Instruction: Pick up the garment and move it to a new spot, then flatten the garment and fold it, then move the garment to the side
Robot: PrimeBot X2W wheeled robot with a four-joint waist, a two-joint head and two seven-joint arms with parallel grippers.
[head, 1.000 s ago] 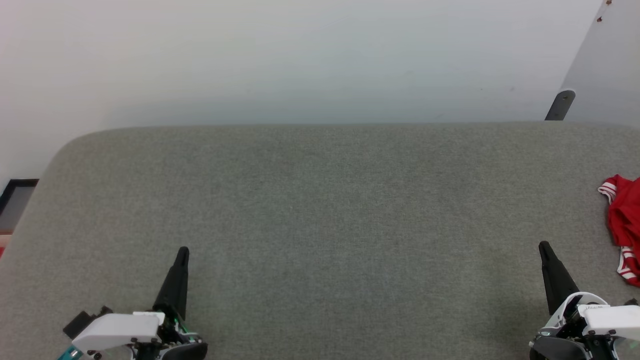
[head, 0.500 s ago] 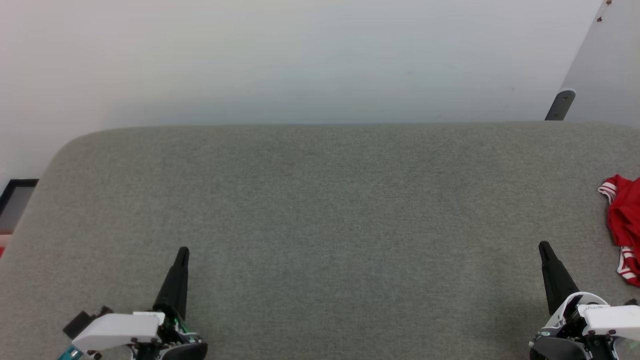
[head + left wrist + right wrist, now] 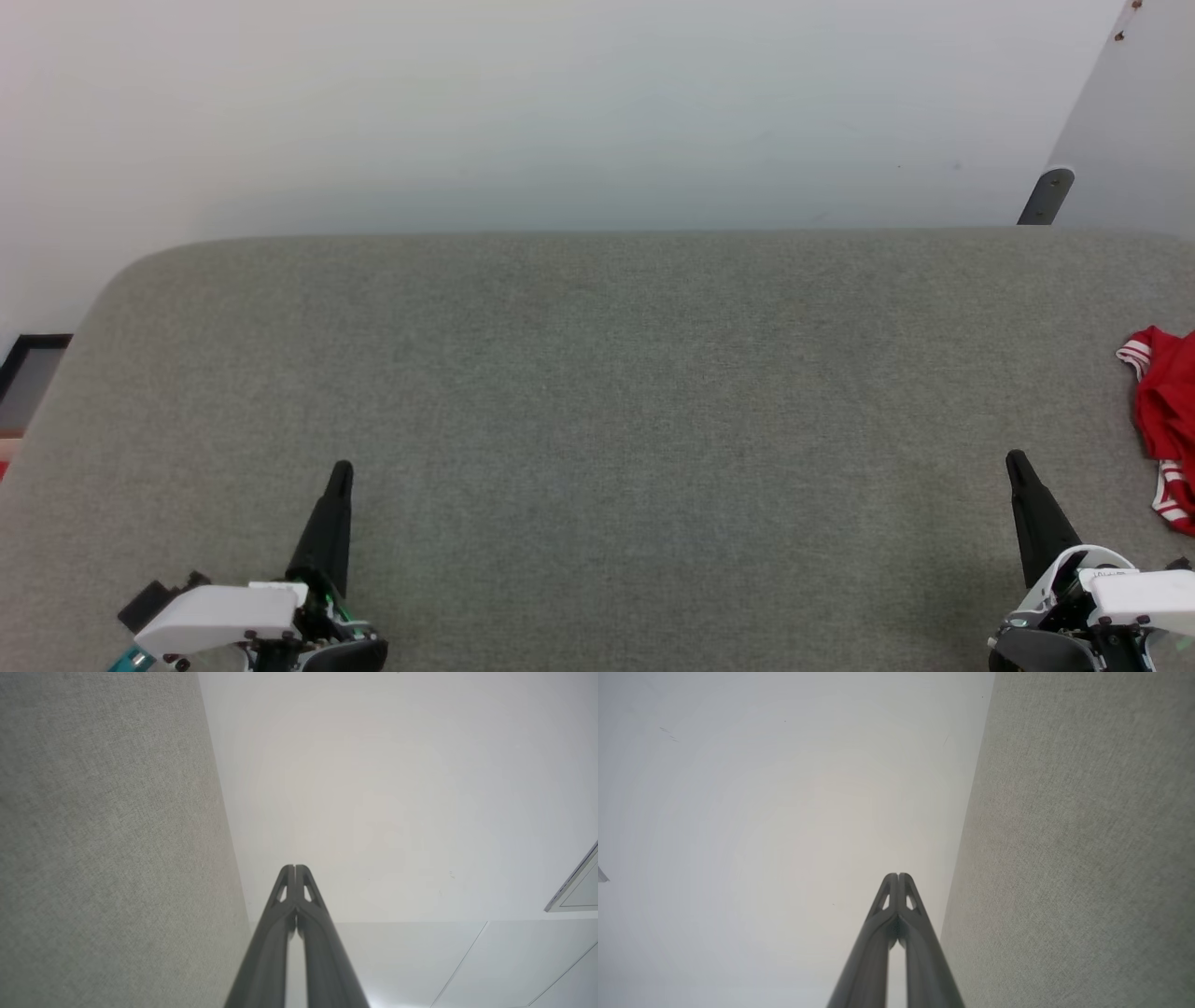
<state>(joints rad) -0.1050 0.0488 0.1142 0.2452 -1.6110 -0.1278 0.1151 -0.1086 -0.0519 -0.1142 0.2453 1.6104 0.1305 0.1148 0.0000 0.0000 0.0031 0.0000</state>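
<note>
No movement; garment (image 3: 1167, 406) apart, right of closed right gripper (image 3: 1016, 461).

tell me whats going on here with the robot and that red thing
Nothing is being handled at this moment. The red garment, with striped red-and-white trim, lies crumpled at the far right of the grey surface, partly cut off by the edge of the head view. The left hand and right hand are both shut and empty, poised at the near side of the surface. The right hand is the closer one, but it is apart from the garment, so the pick-up has not begun.
</note>
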